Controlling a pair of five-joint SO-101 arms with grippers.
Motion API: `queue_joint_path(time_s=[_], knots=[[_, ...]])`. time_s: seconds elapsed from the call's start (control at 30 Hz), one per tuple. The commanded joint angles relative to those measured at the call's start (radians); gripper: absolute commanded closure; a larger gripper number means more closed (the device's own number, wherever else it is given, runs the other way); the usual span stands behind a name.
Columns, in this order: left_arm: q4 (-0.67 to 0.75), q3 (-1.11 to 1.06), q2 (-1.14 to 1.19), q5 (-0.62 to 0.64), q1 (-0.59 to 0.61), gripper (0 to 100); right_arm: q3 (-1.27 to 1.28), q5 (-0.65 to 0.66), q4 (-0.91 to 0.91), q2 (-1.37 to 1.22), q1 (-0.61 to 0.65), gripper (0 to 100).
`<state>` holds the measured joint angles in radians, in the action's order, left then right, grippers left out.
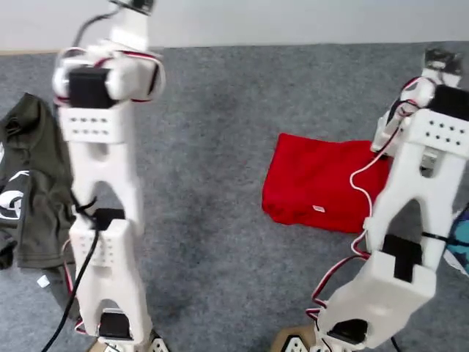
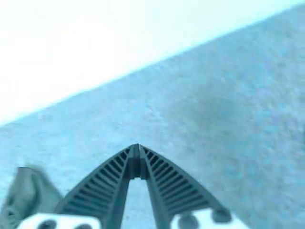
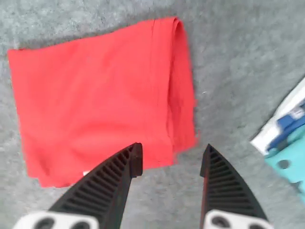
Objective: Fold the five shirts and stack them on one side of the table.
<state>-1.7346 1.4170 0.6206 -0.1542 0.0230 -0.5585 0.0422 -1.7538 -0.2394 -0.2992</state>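
Note:
A folded red shirt (image 1: 319,182) lies on the grey carpeted table right of centre; in the right wrist view the red shirt (image 3: 100,98) shows as a neat rectangle. My right gripper (image 3: 171,160) hangs open above its near edge, with nothing between the fingers. An olive green shirt (image 1: 33,183) with white print lies crumpled at the table's left edge; a corner of the olive shirt (image 2: 26,195) shows beside my left gripper (image 2: 137,160), which is shut and empty, raised over bare carpet near the far edge.
Both white arms (image 1: 102,220) stand at the front of the table. A teal and white object (image 3: 286,143) lies at the table's right edge (image 1: 460,242). Grey carpet (image 1: 212,147) stretches between the two shirts. A pale wall lies beyond the far edge.

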Motion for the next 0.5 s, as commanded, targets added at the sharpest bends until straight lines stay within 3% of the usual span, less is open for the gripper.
queue_joint_path(time_s=[0.0,0.27,0.47], knots=[[-0.023,0.033,-0.138,-0.008,0.012,100,-0.041,0.057,-0.041,0.119,-0.005,79.4],[-0.021,-0.317,-0.430,-0.003,0.094,100,0.272,0.057,-0.035,0.243,0.035,79.4],[-0.021,-0.694,-0.687,-0.003,0.196,100,0.496,0.057,0.202,0.245,0.007,79.3]])
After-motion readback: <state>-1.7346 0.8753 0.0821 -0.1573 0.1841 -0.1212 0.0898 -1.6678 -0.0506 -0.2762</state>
